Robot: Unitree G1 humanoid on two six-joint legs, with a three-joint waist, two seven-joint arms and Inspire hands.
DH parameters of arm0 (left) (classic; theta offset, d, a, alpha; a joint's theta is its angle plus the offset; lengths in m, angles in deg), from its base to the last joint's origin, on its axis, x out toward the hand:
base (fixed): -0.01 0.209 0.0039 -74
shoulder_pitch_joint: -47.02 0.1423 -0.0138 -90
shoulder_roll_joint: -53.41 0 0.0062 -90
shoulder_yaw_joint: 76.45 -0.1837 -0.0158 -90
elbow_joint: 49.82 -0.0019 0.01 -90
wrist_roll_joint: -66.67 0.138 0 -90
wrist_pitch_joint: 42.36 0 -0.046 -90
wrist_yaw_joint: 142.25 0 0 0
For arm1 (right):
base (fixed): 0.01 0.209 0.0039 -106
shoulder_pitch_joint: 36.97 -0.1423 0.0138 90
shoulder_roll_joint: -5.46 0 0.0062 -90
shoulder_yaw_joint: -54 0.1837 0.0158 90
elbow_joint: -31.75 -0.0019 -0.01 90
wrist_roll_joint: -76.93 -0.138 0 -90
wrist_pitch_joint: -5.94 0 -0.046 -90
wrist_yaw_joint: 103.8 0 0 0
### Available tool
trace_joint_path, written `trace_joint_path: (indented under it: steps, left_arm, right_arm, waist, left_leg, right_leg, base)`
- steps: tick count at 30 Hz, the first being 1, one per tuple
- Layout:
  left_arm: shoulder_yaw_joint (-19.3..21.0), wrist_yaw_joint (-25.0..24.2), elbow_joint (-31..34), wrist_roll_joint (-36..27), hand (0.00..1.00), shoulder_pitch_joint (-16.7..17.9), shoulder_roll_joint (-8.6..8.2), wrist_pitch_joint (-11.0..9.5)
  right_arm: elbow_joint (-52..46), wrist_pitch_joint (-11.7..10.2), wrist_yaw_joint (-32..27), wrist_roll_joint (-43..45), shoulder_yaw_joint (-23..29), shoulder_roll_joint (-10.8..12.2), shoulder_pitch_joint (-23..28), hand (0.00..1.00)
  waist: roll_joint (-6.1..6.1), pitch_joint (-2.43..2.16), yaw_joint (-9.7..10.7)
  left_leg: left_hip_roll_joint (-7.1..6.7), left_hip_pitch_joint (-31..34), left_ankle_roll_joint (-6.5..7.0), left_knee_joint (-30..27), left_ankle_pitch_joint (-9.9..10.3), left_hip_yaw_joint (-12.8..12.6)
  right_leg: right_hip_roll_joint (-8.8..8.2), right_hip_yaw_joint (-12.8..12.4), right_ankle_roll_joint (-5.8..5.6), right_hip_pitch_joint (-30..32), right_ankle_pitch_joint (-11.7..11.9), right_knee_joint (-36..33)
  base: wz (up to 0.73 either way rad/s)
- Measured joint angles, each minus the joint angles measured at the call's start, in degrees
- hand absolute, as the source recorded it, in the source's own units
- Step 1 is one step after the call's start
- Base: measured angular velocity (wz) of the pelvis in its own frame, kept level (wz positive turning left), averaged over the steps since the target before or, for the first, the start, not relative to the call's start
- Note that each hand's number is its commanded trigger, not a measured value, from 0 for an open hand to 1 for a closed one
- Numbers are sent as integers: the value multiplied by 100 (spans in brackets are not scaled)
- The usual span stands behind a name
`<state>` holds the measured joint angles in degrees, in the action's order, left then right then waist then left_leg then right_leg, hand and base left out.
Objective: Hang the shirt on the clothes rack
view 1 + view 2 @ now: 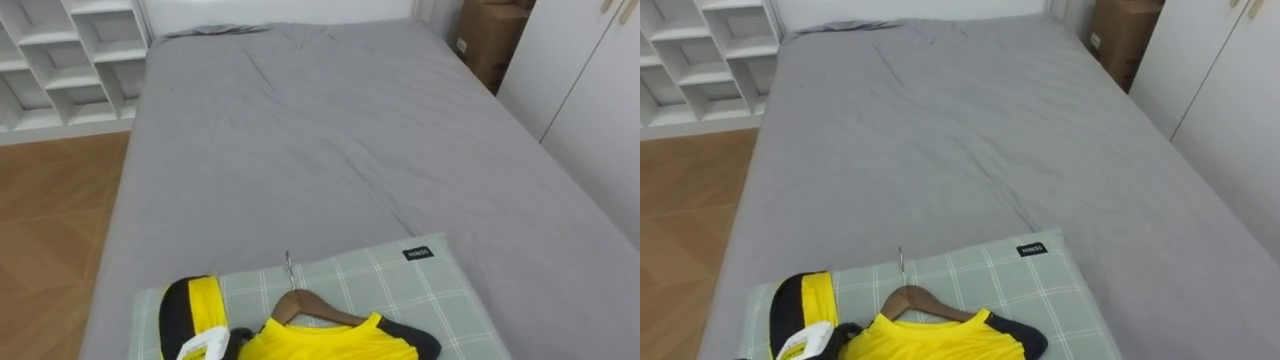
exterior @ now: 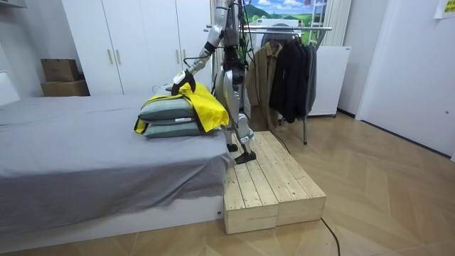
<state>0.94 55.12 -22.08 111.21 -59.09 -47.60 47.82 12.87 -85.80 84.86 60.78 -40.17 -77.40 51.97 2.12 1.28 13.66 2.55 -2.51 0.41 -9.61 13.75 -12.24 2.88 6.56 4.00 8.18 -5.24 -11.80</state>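
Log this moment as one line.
stage: pickup | yellow shirt on wooden hanger, lying on checked pillow | left robot hand at shirt | status: not yet hung

Beyond the checked pillow (image 1: 420, 290) the grey bed (image 1: 330, 140) lies bare to its far edge and both side edges, open from above. The pillow fills most of the near edge, carrying a yellow shirt (image 1: 320, 345) on a wooden hanger (image 1: 320, 308) whose hook points toward the far edge. A white wardrobe (image 1: 590, 90) runs close along the right edge, cardboard boxes (image 1: 495, 40) stand by the far right corner, and white shelves (image 1: 60, 60) stand past the far left corner. Behind the robot stands a clothes rack (image 2: 320, 28) hung with coats (image 2: 291, 71).
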Motion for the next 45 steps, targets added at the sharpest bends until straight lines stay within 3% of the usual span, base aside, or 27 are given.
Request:
trace_joint_path:
  steps: [15, 33, 45]
  left_arm:
    - [148, -58, -219, -218, 100, 6, -13, -62]
    - [216, -161, -277, -462, 100, 87, 6, -111]
    - [229, -107, -283, -967, 100, 164, 25, -188]
  right_arm:
    - [14, -11, 83, -49, -28, -5, -5, 0]
    - [20, -12, 256, -54, -31, -5, 8, 0]
    - [25, -12, 201, -140, -16, -5, 62, 0]
  waist:
    - [-27, -18, -172]
    - [-57, -50, -206]
    - [-52, -52, -308]
  left_leg:
    - [10, -14, 0, -2, 0, 3]
    - [9, -62, 0, 10, 0, 8]
    - [14, -212, 0, 27, 0, 42]
  right_leg:
    - [10, 8, 4, -1, 0, 2]
    - [17, -7, 5, -45, 1, 9]
    - [21, -1, 6, -200, 2, 30]
  base:
    - [0]
    - [-1]
    - [0]
